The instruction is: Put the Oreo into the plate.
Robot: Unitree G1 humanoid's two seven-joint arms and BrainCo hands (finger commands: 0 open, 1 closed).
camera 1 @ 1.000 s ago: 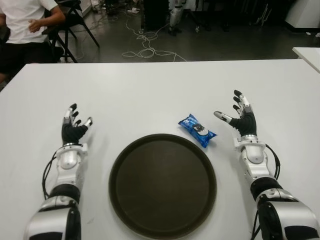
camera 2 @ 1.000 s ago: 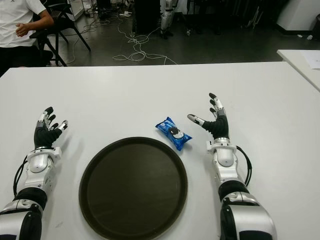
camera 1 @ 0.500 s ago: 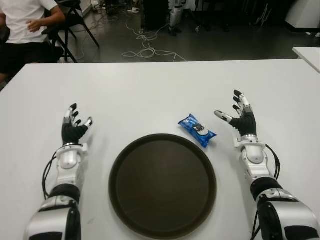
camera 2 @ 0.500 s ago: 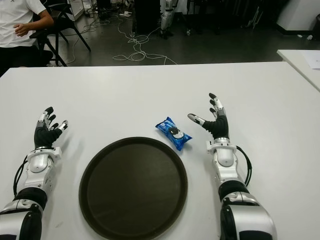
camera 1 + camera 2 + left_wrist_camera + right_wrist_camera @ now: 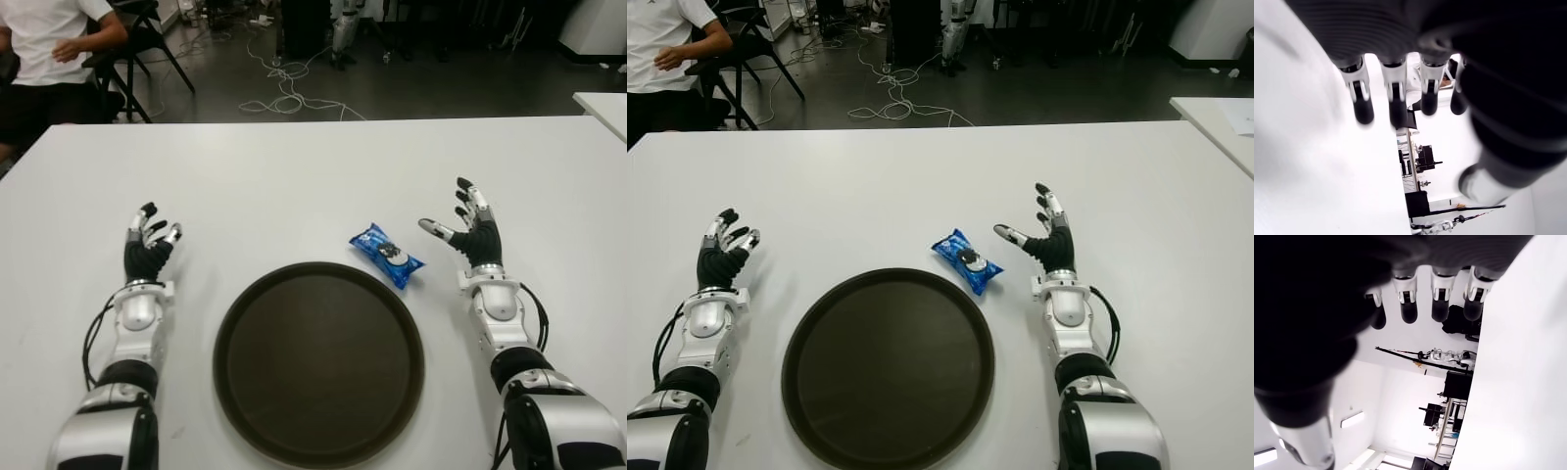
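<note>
Oreo (image 5: 387,256) is lying on the bench (image 5: 294,186) just beside your right hand's (image 5: 470,233) thumb, fingers spread, empty. You are needing a pinch across its short sides; plate (image 5: 318,362) is waiting nearer you. Left hand (image 5: 145,253) is idling, fingers relaxed.

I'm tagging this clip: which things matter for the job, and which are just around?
Job:
Oreo packet, on the table beyond the plate's rim
plate, empty
right hand, open, beside the packet
left hand, open, left of the plate

Around:
table
seated person
floor cables
</note>
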